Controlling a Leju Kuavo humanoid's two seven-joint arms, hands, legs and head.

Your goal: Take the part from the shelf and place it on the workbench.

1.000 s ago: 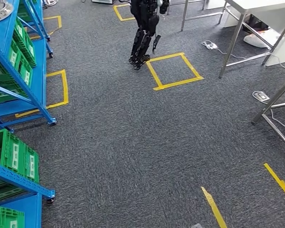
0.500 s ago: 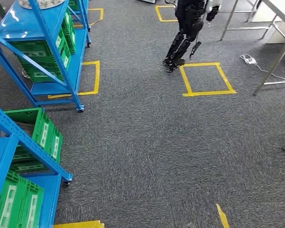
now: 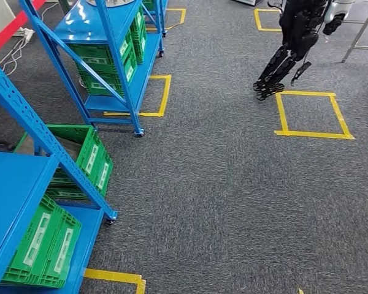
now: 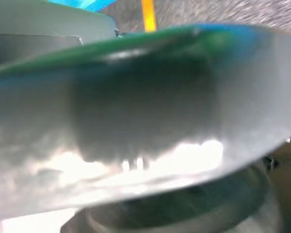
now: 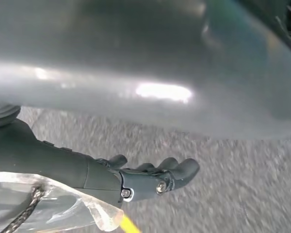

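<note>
Both fingers-out right hand [image 5: 151,177], empty

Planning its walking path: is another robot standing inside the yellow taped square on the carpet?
No, the other robot stands just outside the taped square, at its far left corner.

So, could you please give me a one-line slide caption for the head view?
Blue shelving racks holding green crates beside grey carpet with yellow tape squares and another humanoid robot.

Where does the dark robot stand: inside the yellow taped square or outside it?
Outside. In the head view the dark robot has its feet on carpet just beyond one corner of the yellow taped square.
</note>
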